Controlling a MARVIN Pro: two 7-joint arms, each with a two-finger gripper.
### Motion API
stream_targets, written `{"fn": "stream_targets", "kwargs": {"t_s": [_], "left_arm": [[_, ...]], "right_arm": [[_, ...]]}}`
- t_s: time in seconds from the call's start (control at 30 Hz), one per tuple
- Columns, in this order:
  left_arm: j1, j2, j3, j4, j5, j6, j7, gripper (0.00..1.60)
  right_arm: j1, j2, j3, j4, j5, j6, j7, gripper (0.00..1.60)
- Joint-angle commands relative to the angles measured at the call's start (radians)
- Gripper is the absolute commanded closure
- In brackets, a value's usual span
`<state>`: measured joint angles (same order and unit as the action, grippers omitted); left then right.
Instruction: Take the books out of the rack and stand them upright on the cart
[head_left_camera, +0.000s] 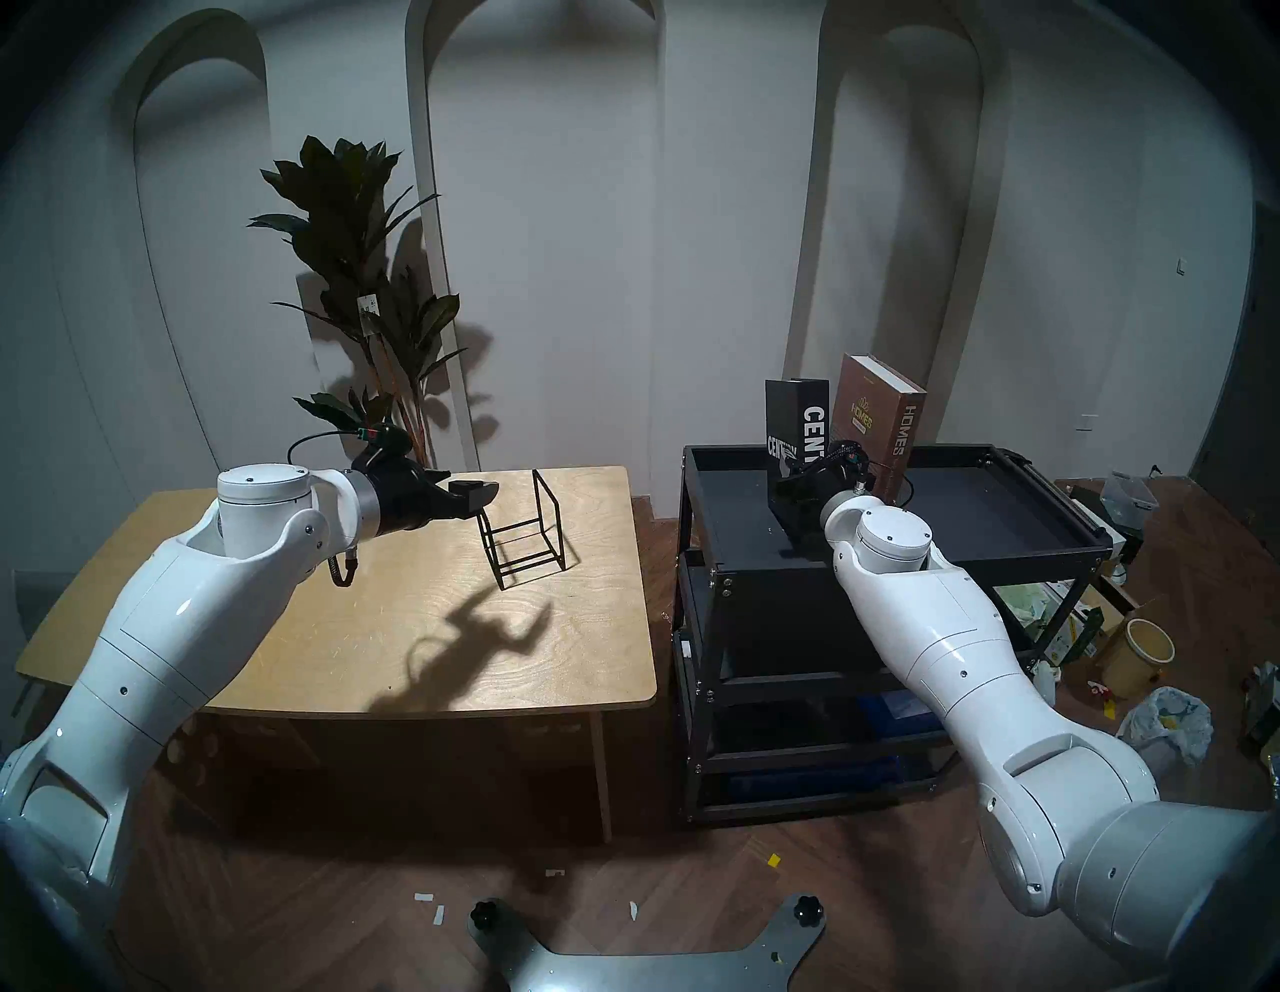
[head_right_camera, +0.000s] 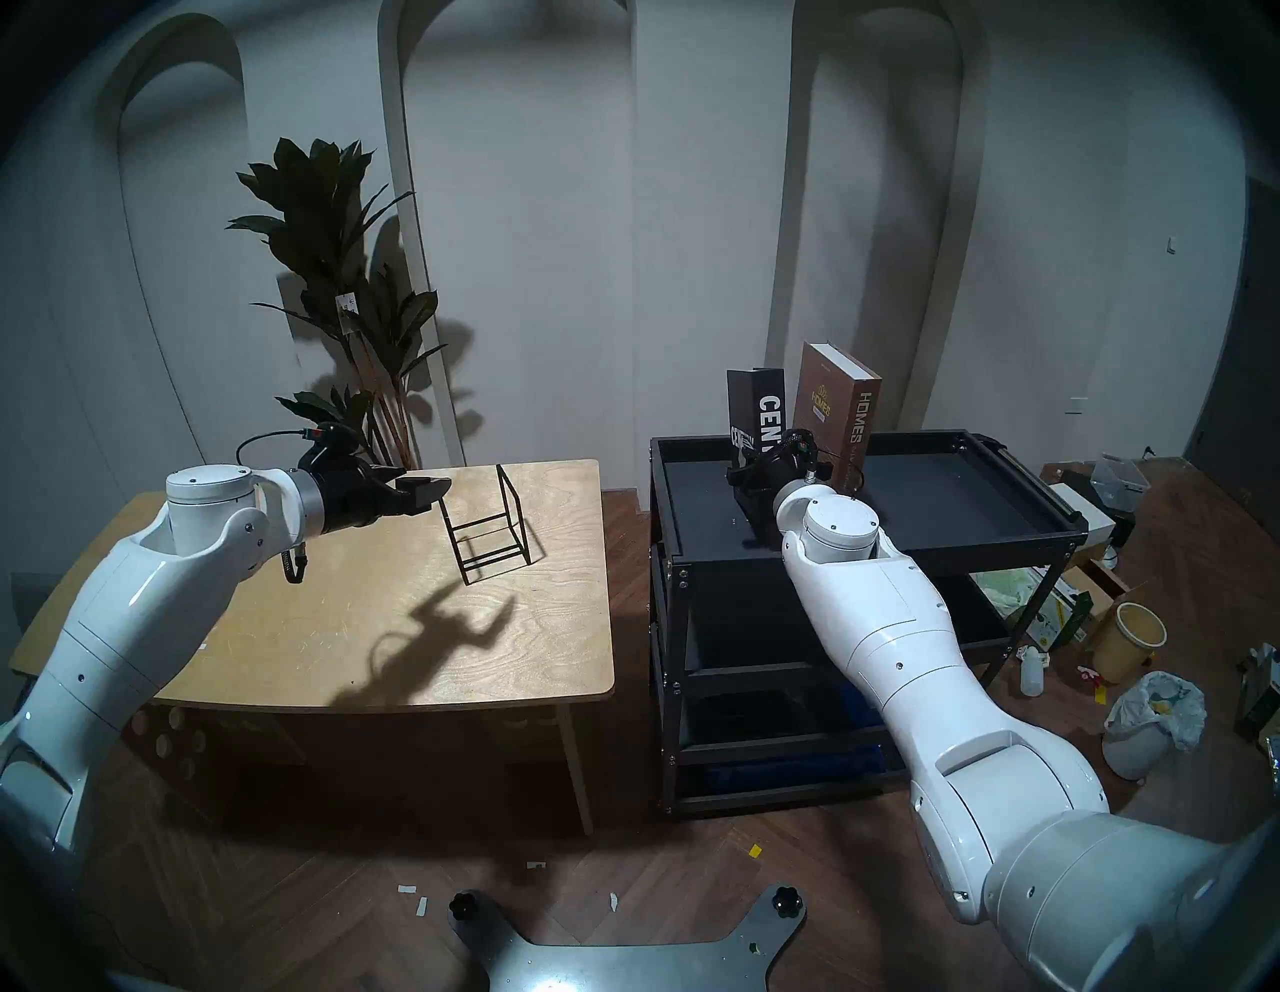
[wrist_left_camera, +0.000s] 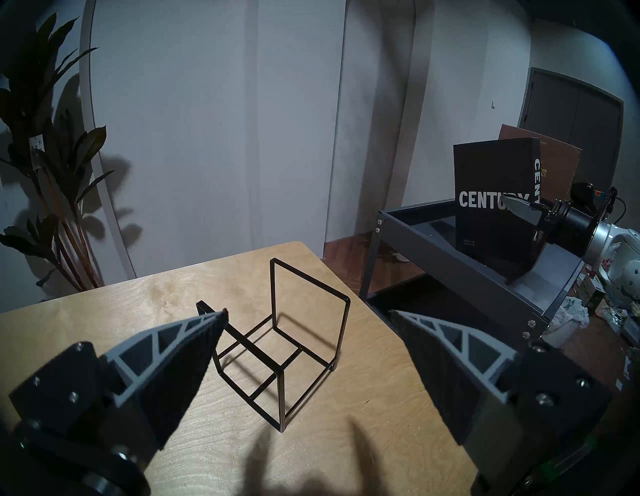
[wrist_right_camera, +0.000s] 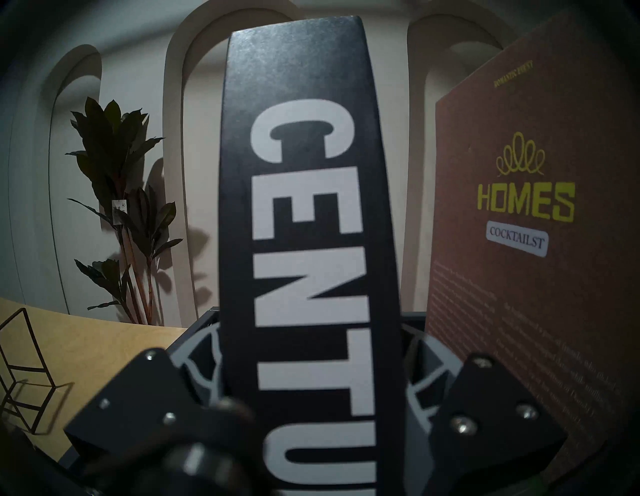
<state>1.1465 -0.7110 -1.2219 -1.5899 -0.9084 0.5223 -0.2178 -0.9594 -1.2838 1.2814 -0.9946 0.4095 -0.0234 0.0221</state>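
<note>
The black book (head_left_camera: 796, 422) lettered "CENTURY" stands upright on the top tray of the black cart (head_left_camera: 970, 547). My right gripper (head_left_camera: 796, 474) is shut on its lower spine; in the right wrist view the fingers (wrist_right_camera: 204, 350) press both sides of the black book (wrist_right_camera: 304, 207). The taller brown "HOMES" book (head_left_camera: 876, 415) stands upright just right of it, also in the right wrist view (wrist_right_camera: 526, 207). The wire rack (head_left_camera: 558, 533) sits empty on the wooden table. My left gripper (head_left_camera: 478, 495) hovers open and empty just left of the rack (wrist_left_camera: 281, 398).
The light wooden table (head_left_camera: 415, 623) stands left of the cart with a narrow gap between them. A tall potted plant (head_left_camera: 353, 277) stands behind the table. A yellow bucket (head_left_camera: 1139, 654), a bag (head_left_camera: 1170, 720) and boxes clutter the floor right of the cart.
</note>
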Motion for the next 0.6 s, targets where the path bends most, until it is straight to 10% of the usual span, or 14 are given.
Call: {"fn": "stream_targets", "kwargs": {"t_s": [0.0,0.57], "left_arm": [[-0.03,0.001,-0.008,-0.012,0.003,0.0,-0.004,0.0],[-0.03,0.001,-0.009,-0.012,0.007,0.007,0.003,0.0]], "right_arm": [[0.007,-0.017,0.0,0.023,0.003,-0.032,0.004,1.52],[0.013,-0.018,-0.015,0.033,-0.016,-0.03,-0.013,0.93]]}}
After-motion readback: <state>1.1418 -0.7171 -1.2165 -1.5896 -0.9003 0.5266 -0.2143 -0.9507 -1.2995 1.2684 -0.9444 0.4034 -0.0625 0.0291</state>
